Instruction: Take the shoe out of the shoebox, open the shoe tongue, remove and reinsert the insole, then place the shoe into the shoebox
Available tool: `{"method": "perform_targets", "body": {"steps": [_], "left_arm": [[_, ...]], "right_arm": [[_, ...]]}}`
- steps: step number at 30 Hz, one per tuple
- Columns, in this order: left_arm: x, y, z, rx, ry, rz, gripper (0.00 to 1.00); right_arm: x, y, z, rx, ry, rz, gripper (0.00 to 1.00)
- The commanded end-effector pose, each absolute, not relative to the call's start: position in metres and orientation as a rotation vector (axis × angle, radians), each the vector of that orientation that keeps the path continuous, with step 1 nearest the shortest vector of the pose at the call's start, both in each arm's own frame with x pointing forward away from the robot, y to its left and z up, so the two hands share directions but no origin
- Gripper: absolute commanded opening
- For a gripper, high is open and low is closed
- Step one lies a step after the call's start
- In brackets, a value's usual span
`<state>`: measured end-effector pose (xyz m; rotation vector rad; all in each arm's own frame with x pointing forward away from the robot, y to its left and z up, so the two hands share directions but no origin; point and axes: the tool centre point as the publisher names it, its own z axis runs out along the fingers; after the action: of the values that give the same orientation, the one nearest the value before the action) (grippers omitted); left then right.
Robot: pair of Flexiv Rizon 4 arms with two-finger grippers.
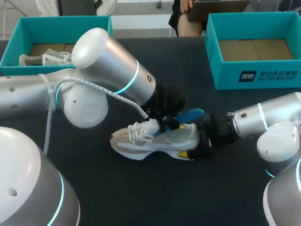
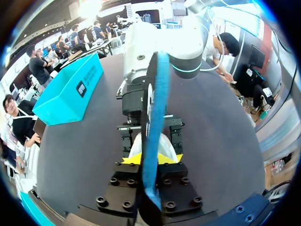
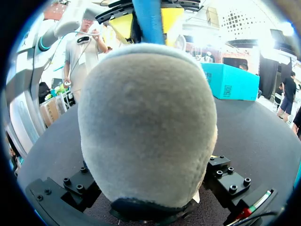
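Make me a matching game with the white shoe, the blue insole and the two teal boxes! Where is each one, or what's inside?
Things:
1. white shoe
2. blue insole
3. left shoebox
4. right shoebox

Places:
A. shows only its brown floor
B. gripped by the left gripper
C. holds another shoe
D. on the table, heel in the right gripper

Pairs: 1-D, 2-B, 3-C, 4-A

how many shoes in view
2: a grey-white laced sneaker on the black table, and a pale laced shoe inside the teal cardboard shoebox at far left. Silver left arm may hide more.
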<state>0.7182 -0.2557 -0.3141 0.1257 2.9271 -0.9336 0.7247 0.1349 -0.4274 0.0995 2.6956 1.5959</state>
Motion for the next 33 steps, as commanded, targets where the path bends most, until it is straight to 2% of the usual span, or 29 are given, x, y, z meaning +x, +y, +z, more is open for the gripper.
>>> {"method": "perform_targets", "body": {"steps": [1, 20, 33], "left_arm": [[0.716, -0.247, -0.3, 0.141, 2.959, -0.96, 0.0], [0.721, -0.254, -0.155, 0.129, 2.893, -1.558, 0.0], [0.735, -0.237, -0.085, 0.072, 2.653, -1.937, 0.0]], "right_arm": [[0.726, 0.139, -0.433, 0.102, 2.699, 1.59, 0.0], [0.726, 0.139, -0.433, 0.102, 2.699, 1.59, 0.0], [0.726, 0.139, -0.433, 0.102, 2.699, 1.59, 0.0]]}}
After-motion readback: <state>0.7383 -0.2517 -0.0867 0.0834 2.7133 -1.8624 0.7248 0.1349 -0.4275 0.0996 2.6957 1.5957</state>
